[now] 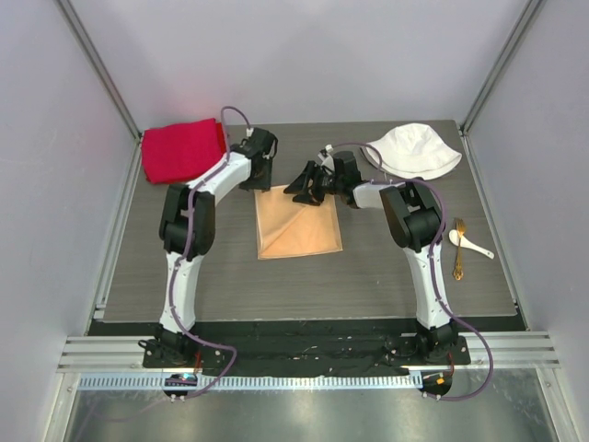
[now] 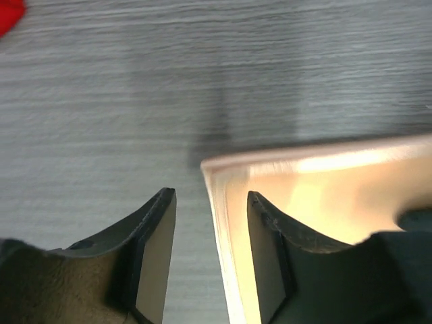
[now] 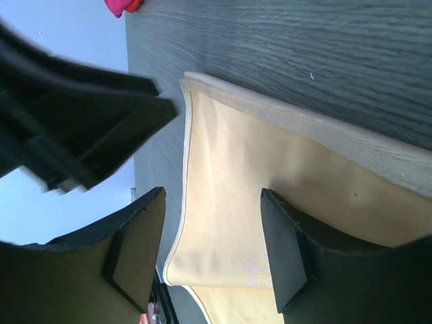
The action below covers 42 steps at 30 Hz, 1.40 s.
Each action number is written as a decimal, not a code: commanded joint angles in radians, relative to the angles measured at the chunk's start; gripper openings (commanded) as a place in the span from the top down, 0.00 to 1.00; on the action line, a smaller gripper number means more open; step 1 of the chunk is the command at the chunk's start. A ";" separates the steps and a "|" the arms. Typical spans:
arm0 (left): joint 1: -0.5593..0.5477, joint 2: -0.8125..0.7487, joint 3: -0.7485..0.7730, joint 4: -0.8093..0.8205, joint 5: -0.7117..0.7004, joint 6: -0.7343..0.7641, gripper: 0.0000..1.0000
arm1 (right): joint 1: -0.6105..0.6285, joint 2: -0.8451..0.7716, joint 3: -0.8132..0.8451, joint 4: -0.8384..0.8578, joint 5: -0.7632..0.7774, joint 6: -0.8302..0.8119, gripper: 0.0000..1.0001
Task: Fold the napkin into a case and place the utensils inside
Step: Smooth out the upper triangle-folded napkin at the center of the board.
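The napkin point(image 1: 297, 223) lies flat in the middle of the table point(image 1: 276, 285), between the 2 arms. It has a roughly square shape and a diagonal crease crosses it. In the left wrist view its edge looks thick, as if more than 1 layer is stacked there, so I judge it is partly folded, but it is not yet a narrow case.

The left gripper point(image 1: 261, 180) stands at the far left corner of the napkin. Its pincer is released: the 2 fingers are apart, the cloth edge runs between them, and nothing is clamped. One finger point(image 2: 266, 256) is over the cloth and the other is over the bare table. I think this place is chosen because a corner is the easiest part of a thin cloth to pick up or let go.

The right gripper point(image 1: 309, 190) is over the far edge of the napkin, near the left one. Its pincer is also released, with both fingers point(image 3: 290, 250) above the cloth and no fold pinched between them. It probably stays there to guide the far edge for the next fold.

As for containers, there is no pocket now, so nothing is inside. The utensils point(image 1: 469, 245), a white spoon and a gold fork point(image 1: 457, 249), wait on the right side of the table, well apart from the napkin. The white hat point(image 1: 411, 152) and the red cloth point(image 1: 182, 150) lie at the far side.
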<state>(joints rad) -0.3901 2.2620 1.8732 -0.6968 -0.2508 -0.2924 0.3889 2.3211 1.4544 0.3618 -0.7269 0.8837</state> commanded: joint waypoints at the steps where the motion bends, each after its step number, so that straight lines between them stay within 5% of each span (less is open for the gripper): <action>1: 0.008 -0.316 -0.148 0.083 -0.007 -0.190 0.50 | -0.001 0.043 -0.017 -0.006 0.029 -0.005 0.36; 4: 0.008 -0.491 -0.457 0.354 0.225 -0.337 0.70 | 0.001 0.040 -0.023 -0.003 0.030 -0.003 0.36; 5: 0.008 -0.534 -0.523 0.438 0.399 -0.368 0.84 | 0.001 0.040 -0.025 -0.001 0.030 -0.003 0.36; 9: 0.007 -0.481 -0.704 0.694 0.606 -0.491 1.00 | 0.001 0.049 -0.020 0.008 0.021 0.014 0.36; 13: -0.006 -0.450 -0.799 0.911 0.663 -0.518 1.00 | -0.001 0.043 -0.025 0.003 0.021 0.006 0.36; 21: -0.006 -0.410 -0.960 1.085 0.671 -0.521 1.00 | 0.001 0.041 -0.026 -0.004 0.020 -0.005 0.37; 31: 0.051 -0.487 -1.282 1.295 0.685 -0.580 0.68 | -0.001 0.044 -0.016 -0.032 0.012 -0.034 0.37; 42: 0.100 -0.515 -1.586 1.525 0.726 -0.666 0.61 | -0.019 0.052 -0.014 -0.050 0.009 -0.054 0.37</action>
<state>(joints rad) -0.3038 1.7550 0.4252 0.8433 0.4957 -0.9634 0.3813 2.3310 1.4487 0.3923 -0.7509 0.8883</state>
